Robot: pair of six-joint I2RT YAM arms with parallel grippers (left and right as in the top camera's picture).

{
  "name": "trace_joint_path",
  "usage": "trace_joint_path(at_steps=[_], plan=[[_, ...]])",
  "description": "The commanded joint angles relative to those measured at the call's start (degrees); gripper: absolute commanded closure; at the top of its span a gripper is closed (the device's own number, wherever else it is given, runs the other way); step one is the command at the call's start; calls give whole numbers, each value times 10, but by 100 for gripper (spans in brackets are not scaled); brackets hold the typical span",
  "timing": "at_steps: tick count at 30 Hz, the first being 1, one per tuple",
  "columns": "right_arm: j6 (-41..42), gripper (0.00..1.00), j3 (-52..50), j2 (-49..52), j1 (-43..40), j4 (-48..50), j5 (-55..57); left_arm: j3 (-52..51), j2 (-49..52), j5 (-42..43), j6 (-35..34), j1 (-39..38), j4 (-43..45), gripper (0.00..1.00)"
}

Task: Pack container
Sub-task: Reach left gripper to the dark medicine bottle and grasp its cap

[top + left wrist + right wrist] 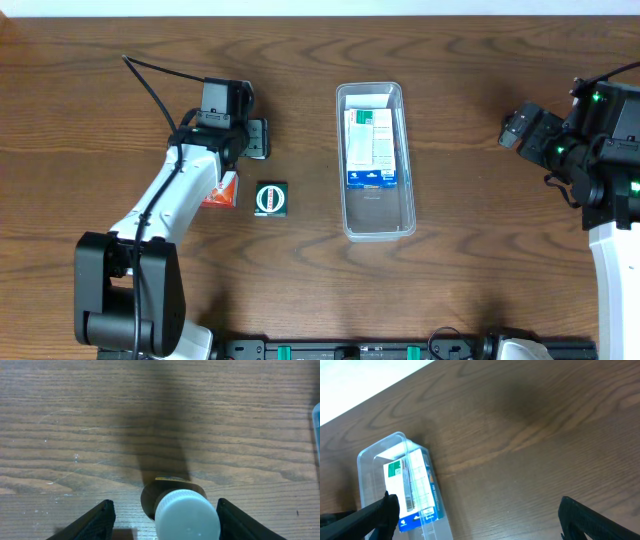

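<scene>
Container (380, 215): clear, long, at the middle of the table (470, 260), with a printed box (372, 148) in white, green and blue lying in its far part.
Left gripper (165, 506): spread wide, a white-capped bottle (187, 515) between its fingers (97, 519), the right one up against its cap.
Right gripper (482, 517): spread wide, holding nothing, well right of the container.
Loose items: green square box (271, 198) left of the container; red-orange pack (222, 190) near it, partly under the left arm.
</scene>
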Motion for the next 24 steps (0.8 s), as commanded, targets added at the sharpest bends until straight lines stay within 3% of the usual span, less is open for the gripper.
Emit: trace_joint_path(at_steps=[1, 24], plan=[[5, 1, 2, 0, -2, 0, 0, 9, -1, -7, 8, -13, 1, 36], [5, 1, 2, 0, -2, 0, 0, 9, -14, -39, 16, -32, 12, 55]])
